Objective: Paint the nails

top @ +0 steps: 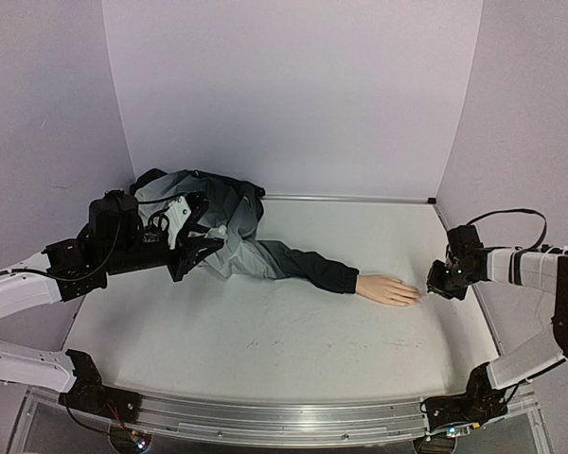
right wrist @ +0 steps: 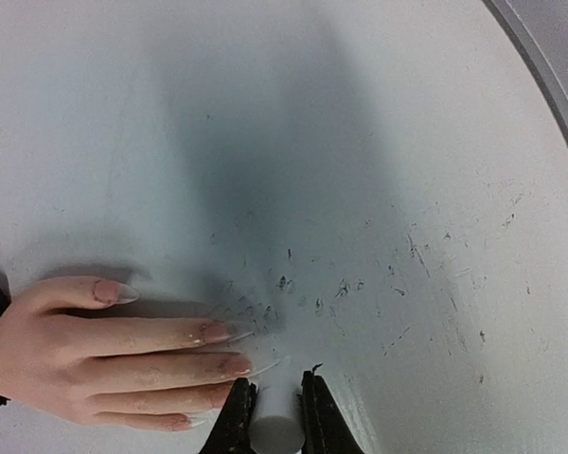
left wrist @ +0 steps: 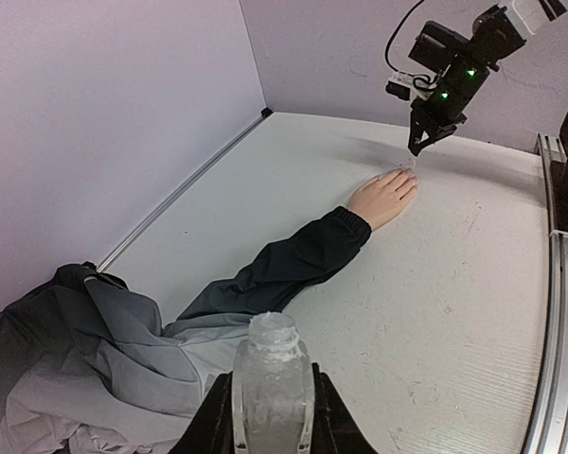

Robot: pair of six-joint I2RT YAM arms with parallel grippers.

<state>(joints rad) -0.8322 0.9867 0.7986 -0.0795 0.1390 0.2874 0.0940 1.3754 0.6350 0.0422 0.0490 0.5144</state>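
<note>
The pale mannequin hand (top: 388, 289) lies flat on the table, sticking out of a dark grey jacket sleeve (top: 303, 267). Its nails (right wrist: 218, 331) show pinkish with long clear tips in the right wrist view. My right gripper (right wrist: 277, 405) is shut on a white cylindrical brush handle (right wrist: 277, 430), just right of the middle fingertips; the brush tip is blurred. In the top view my right gripper (top: 437, 284) sits just beyond the fingertips. My left gripper (left wrist: 272, 421) is shut on a small whitish open bottle (left wrist: 272, 374), held upright over the jacket, far left of the hand (left wrist: 383, 197).
The crumpled grey jacket (top: 208, 222) lies at the back left, partly under my left arm. The white table (top: 265, 331) is scuffed, with dark specks near the fingertips (right wrist: 284, 282). Lilac walls enclose three sides. A metal rail (top: 293, 421) runs along the near edge.
</note>
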